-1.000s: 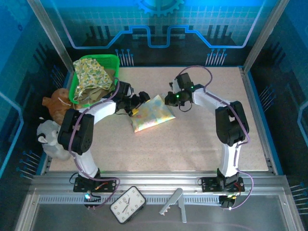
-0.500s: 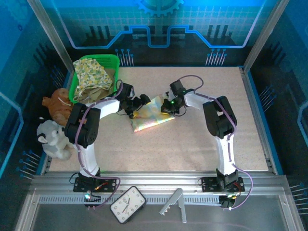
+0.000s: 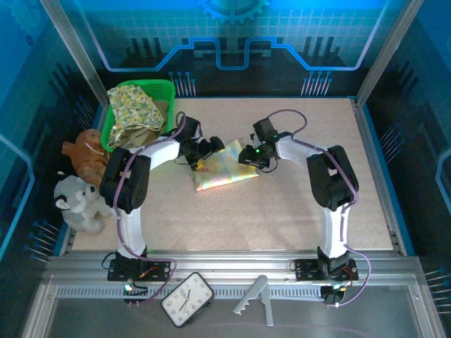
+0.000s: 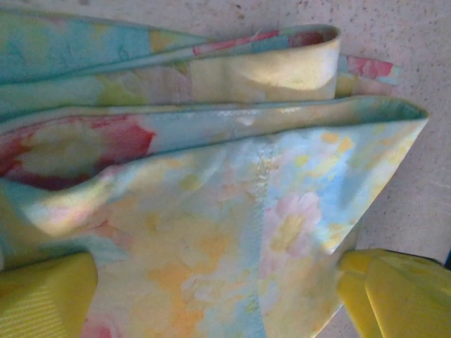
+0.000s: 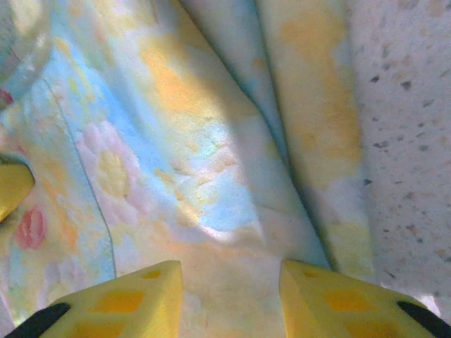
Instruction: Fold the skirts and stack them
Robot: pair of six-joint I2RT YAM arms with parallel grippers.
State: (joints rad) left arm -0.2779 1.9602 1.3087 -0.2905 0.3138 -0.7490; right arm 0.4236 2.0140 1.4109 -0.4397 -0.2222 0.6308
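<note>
Patchwork skirt (image 3: pixel 222 172) in pastel colours lies folded near the middle of the speckled table (image 3: pixel 282 211), its layers stacked flat, with one long edge pointing toward the back left. Both arms reach in over it from opposite sides. The left gripper (image 4: pixel 218 282) sits at the skirt's left end with its jaws wide apart; in the left wrist view its yellow fingers (image 4: pixel 46 296) stand at the two bottom corners, and a folded corner of the cloth lies between them without being pinched. The right gripper (image 5: pixel 229 271) hangs over the skirt's right end with its jaws partly apart, the two yellow fingertips (image 5: pixel 134 299) leaving a clear gap through which the floral fabric shows flat and loose. At the back left corner a green plastic basket (image 3: pixel 165 88) holds a yellow-green floral skirt (image 3: pixel 134 105) heaped on top, with an olive-khaki cloth (image 3: pixel 130 139) under it. Just off the table's left edge sit a brown plush toy (image 3: pixel 83 153) and, nearer the arms' bases, a white plush toy (image 3: pixel 76 204).
</note>
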